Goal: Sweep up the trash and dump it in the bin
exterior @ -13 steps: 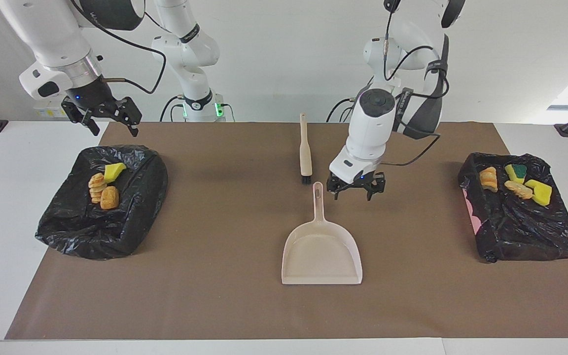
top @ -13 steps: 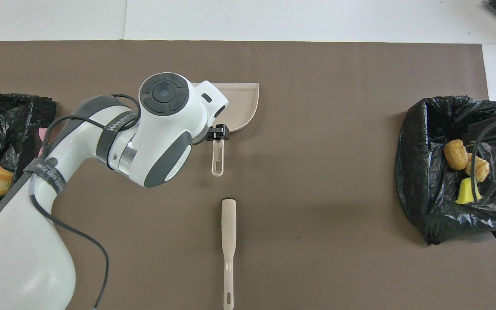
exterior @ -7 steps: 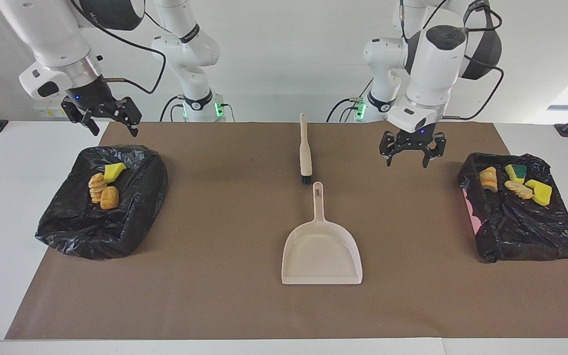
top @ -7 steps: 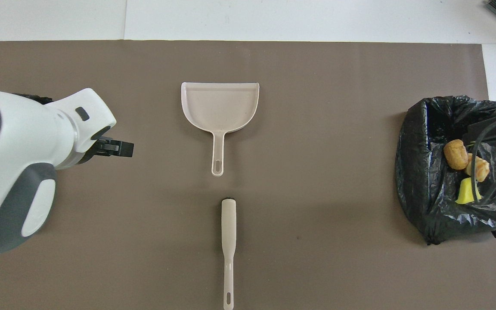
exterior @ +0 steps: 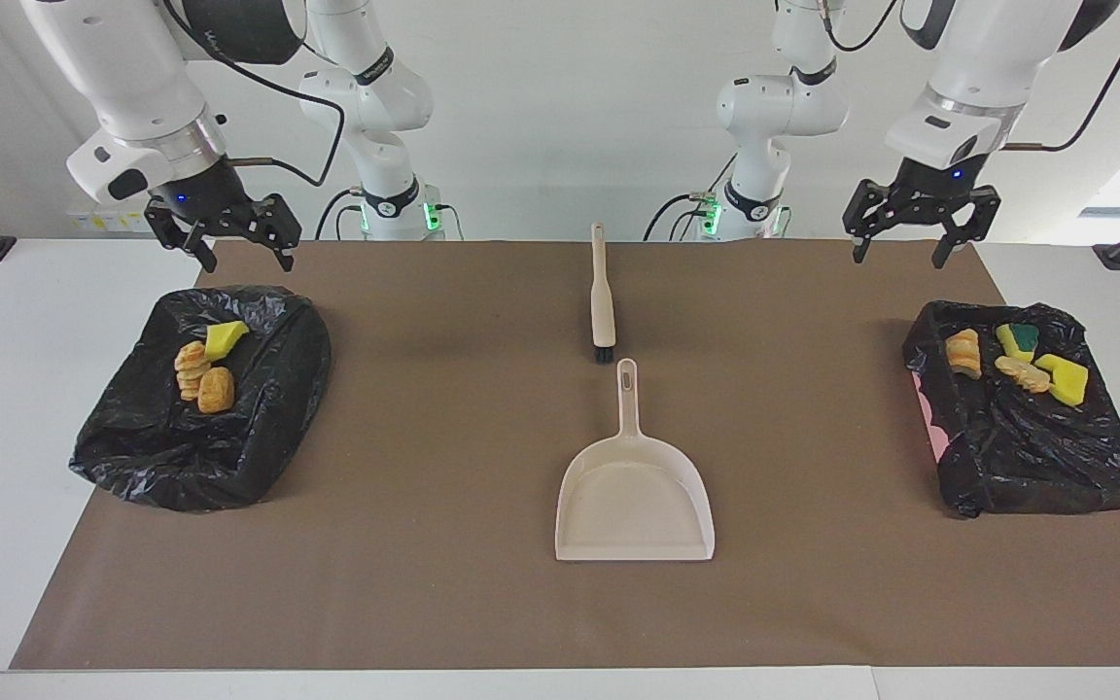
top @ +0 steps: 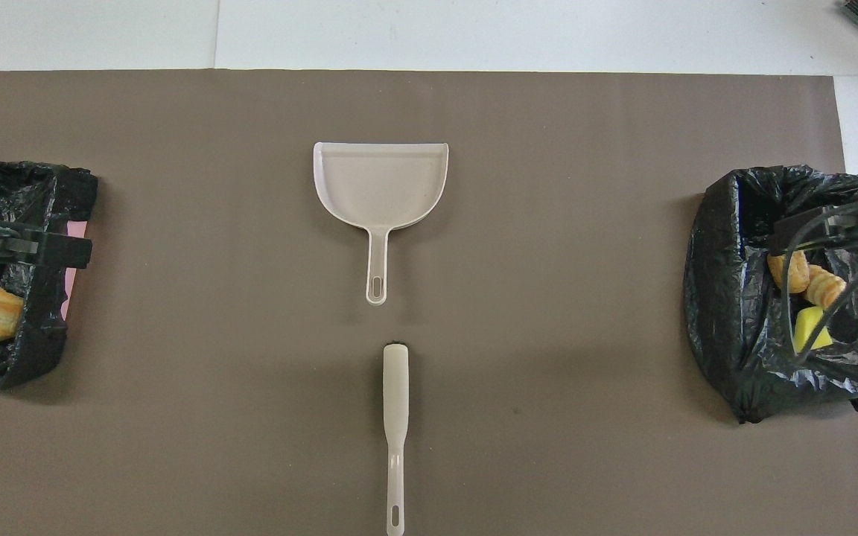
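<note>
All the trash I see lies in two black-bagged bins. The bin (exterior: pixel 161 457) at the right arm's end holds a yellow sponge chunk (exterior: pixel 225 337) and two bread bits (exterior: pixel 216 389). The bin (exterior: pixel 1036 467) at the left arm's end holds several pieces (exterior: pixel 1061 379). A beige dustpan (exterior: pixel 634 496) lies mid-mat, with its handle toward the robots. A beige brush (exterior: pixel 602 297) lies in line with it, nearer the robots. My right gripper (exterior: pixel 251 262) hangs open and empty above its bin. My left gripper (exterior: pixel 897 259) hangs open and empty above the other bin.
A brown mat (exterior: pixel 424 437) covers most of the white table. In the overhead view the dustpan (top: pixel 380 182) and brush (top: pixel 395 417) lie in the middle, with the bins (top: pixel 734 335) (top: pixel 34 350) at the mat's two ends.
My left arm rose from beside the dustpan's handle and swung out over the bin at its own end. The right gripper shifted slightly toward the middle. Nothing on the table moved.
</note>
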Controlling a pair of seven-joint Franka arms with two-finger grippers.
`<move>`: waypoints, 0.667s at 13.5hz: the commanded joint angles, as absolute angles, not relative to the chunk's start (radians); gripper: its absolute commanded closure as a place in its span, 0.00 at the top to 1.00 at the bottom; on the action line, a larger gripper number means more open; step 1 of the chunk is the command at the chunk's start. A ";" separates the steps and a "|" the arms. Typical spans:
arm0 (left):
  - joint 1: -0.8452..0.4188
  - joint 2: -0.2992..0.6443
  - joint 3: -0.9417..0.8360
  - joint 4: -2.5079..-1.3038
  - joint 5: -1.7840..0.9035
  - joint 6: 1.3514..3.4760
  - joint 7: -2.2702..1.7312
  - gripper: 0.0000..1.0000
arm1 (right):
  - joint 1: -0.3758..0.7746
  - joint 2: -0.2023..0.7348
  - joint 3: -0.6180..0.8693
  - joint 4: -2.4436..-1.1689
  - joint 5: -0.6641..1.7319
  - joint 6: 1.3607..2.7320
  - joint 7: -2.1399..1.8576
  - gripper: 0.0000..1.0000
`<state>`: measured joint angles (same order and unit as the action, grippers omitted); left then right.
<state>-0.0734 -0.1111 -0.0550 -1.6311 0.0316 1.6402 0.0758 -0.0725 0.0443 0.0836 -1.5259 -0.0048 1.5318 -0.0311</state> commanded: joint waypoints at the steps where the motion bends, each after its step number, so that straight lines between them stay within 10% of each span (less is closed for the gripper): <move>1: -0.022 -0.028 -0.060 -1.476 -0.018 1.516 0.113 1.00 | -0.081 0.110 0.164 -1.484 -0.006 1.545 -0.052 1.00; 9: -0.017 -0.020 -0.055 -1.434 -0.017 1.471 0.172 1.00 | -0.127 0.117 0.154 -1.442 -0.018 1.536 -0.045 1.00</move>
<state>-0.0298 -0.0094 -0.0494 -1.4364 0.0015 1.4932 0.1632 -0.1079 0.1443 0.1680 -1.4577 -0.0062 1.5689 -0.0310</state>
